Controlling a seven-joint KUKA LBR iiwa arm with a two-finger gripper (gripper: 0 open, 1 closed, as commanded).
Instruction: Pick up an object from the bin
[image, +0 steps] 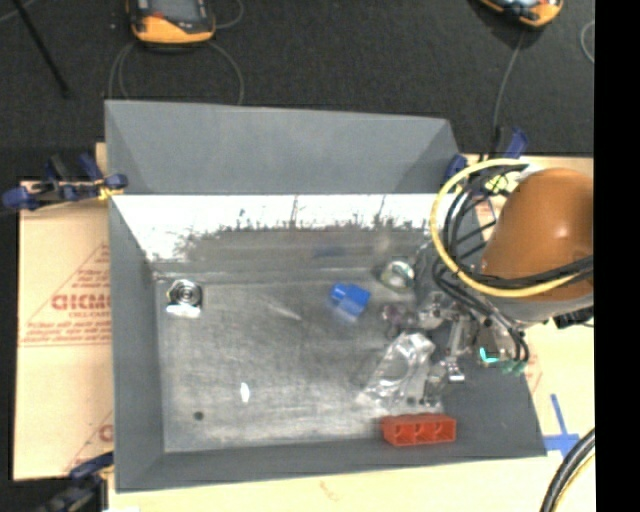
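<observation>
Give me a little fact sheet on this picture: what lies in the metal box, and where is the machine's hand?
container: grey metal bin
hand: down in the bin's right part
next to hand: crumpled silvery piece, just left of it
near wall: red brick, below the hand
middle: blue block
far left: round metal piece
left floor: small white scrap
holding anything: cannot tell

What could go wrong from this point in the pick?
1. The end effector is low beside a crinkled shiny wrapper at the right of the bin; such thin stuff may slip or crumple instead of lifting.
2. The red brick lies close by, near the front wall, and could get knocked or pinned.
</observation>
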